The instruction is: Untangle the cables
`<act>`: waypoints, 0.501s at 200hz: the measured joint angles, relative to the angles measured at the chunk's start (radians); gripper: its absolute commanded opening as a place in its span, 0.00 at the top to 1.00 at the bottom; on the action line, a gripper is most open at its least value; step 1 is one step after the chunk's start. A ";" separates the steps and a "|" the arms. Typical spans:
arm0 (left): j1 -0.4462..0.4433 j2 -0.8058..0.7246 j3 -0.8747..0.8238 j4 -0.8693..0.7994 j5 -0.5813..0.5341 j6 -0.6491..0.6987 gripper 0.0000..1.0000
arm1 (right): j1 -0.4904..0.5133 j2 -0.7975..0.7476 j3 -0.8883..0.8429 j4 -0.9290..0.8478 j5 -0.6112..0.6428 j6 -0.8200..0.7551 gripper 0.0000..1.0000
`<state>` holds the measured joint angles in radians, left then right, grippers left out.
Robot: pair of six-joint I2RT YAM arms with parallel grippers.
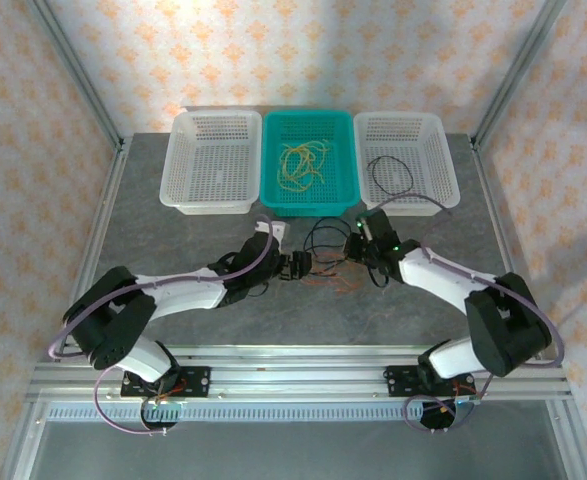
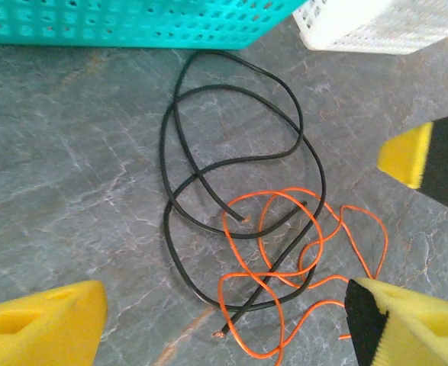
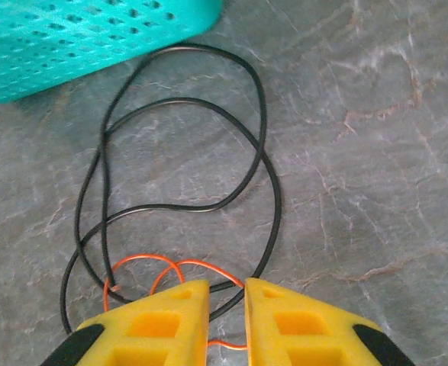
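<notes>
a teal basket [image 1: 308, 115] stands at the far middle of a grey, marble-patterned table [image 1: 173, 240]. a white basket [image 1: 213, 116] sits just left of the teal basket and another white basket [image 1: 398, 117] just right of it, the three in a row, all with perforated walls. behind the teal basket rises floral wallpaper [image 1: 303, 45], framed by slanting aluminium posts [image 1: 73, 65]. well nearer than it runs a metal rail [image 1: 293, 378].

Left gripper [image 2: 224, 299] holds its jaws wide apart, while right gripper [image 3: 226, 303] has jaws nearly closed.
</notes>
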<state>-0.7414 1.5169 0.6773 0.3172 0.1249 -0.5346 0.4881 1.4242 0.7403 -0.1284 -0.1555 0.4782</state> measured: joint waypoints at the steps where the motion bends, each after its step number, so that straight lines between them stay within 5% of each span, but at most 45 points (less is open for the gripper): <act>1: -0.001 0.002 0.001 0.001 0.000 0.000 0.17 | 0.000 0.002 0.000 0.000 0.000 0.003 0.81; 100: -0.051 0.062 0.027 0.079 -0.007 -0.025 0.17 | 0.000 0.154 0.006 0.059 0.078 0.132 0.78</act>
<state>-0.7921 1.5791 0.7044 0.3965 0.1181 -0.5598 0.4881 1.5780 0.7464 -0.0692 -0.0772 0.6098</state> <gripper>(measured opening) 0.832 0.209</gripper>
